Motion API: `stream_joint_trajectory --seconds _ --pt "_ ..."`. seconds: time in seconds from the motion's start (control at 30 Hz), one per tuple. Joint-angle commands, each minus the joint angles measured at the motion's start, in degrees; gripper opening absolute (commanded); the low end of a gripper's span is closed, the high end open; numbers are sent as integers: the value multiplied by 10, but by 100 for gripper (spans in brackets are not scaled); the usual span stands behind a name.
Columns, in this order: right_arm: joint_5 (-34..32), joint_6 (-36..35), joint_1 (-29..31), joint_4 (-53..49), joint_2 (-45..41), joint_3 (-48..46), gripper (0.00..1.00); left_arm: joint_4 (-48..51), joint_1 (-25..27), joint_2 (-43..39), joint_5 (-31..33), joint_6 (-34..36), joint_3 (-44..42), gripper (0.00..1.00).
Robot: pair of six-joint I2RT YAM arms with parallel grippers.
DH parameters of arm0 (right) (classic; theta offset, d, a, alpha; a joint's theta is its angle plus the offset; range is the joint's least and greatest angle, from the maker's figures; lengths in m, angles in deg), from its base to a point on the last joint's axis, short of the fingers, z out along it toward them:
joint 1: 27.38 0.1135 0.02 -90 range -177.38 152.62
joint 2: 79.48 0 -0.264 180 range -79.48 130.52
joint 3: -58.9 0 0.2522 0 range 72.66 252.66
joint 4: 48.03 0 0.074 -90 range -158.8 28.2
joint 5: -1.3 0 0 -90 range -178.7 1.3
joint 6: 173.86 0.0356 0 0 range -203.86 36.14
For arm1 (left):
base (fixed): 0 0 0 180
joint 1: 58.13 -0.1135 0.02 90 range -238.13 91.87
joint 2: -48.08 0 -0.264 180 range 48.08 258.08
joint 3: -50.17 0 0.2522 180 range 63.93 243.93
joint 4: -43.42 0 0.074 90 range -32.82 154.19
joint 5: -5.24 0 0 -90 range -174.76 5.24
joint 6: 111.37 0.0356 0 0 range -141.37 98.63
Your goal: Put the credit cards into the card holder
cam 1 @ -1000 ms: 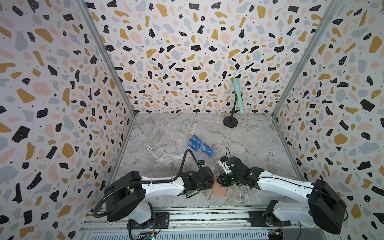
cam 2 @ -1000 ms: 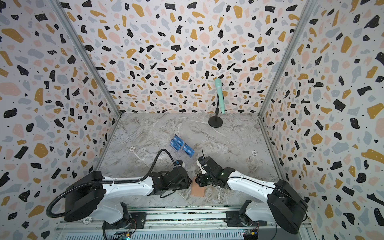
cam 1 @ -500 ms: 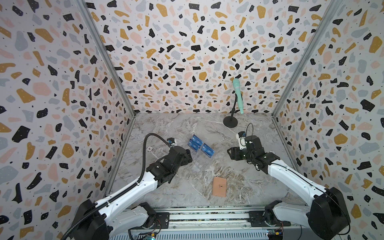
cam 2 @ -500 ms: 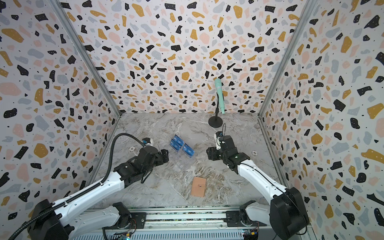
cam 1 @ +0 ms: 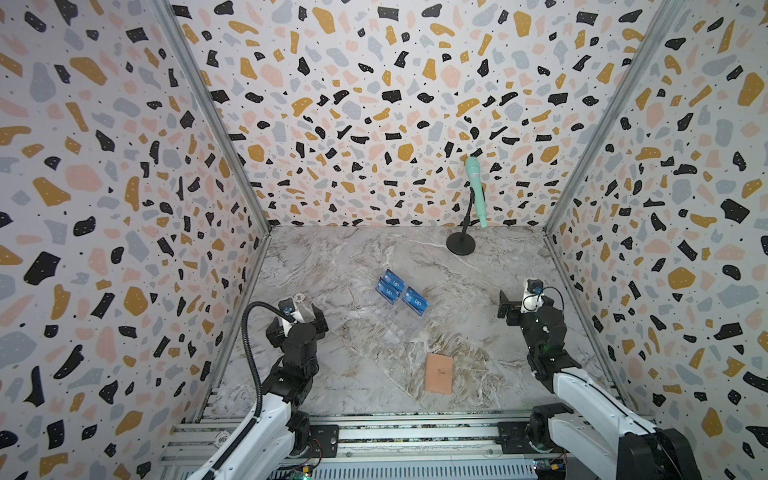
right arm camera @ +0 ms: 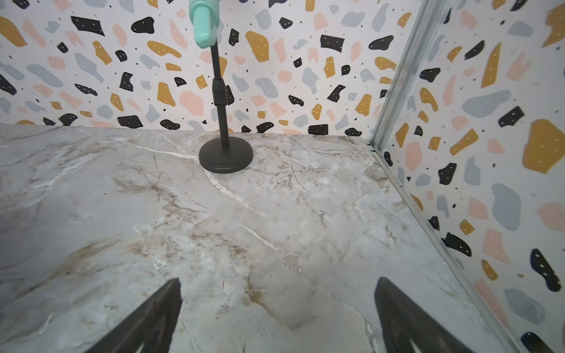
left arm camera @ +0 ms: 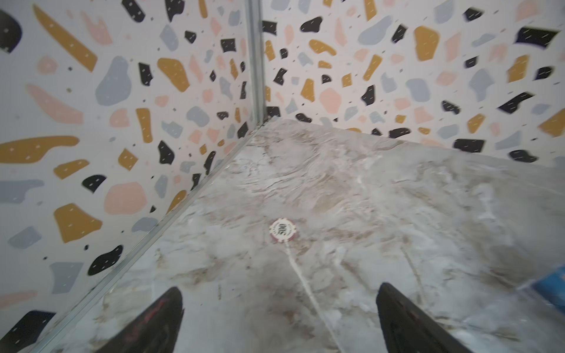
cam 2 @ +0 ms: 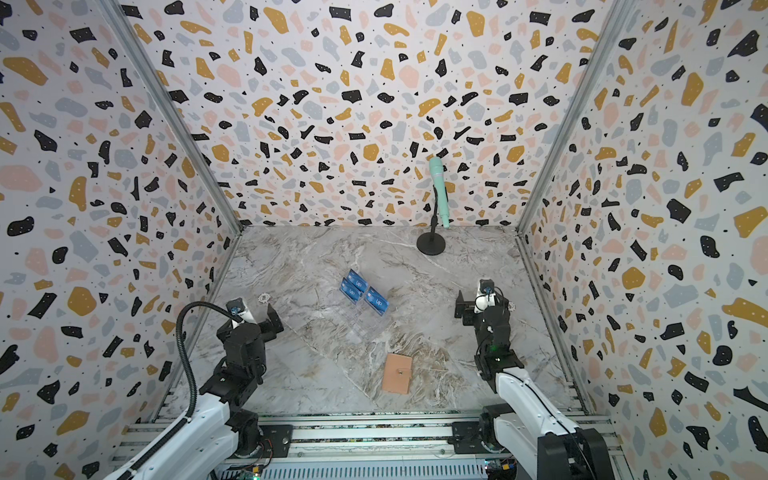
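Left arm (cam 1: 297,349) and right arm (cam 1: 544,332) quit the card holder (cam 1: 439,373) (in both top views only), jaws spread.

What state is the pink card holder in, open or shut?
Shut. In both top views the card holder lies flat, cover up, snap showing; no inner sleeves visible.

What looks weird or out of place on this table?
A poker chip lies alone on the left side, and a mint microphone stands at the back. Neither goes with the credit cards. Nothing looks spilled or broken.
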Motion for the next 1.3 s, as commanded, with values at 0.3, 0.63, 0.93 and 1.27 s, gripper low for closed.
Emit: stream_joint_trajectory --seconds 0.3,0.63,0.93,1.27 --pt "16 -1 -31 393 254 -58 99 -439 -27 272 15 108 -17 100" --pt "33 -1 -40 340 309 -3 99 -535 -60 389 -3 90 -12 100" --pt "12 -8 -27 343 307 -5 99 -527 -60 380 -5 90 -14 100" --pt "13 -7 -28 344 307 -5 99 -529 -60 380 -4 90 -15 100"
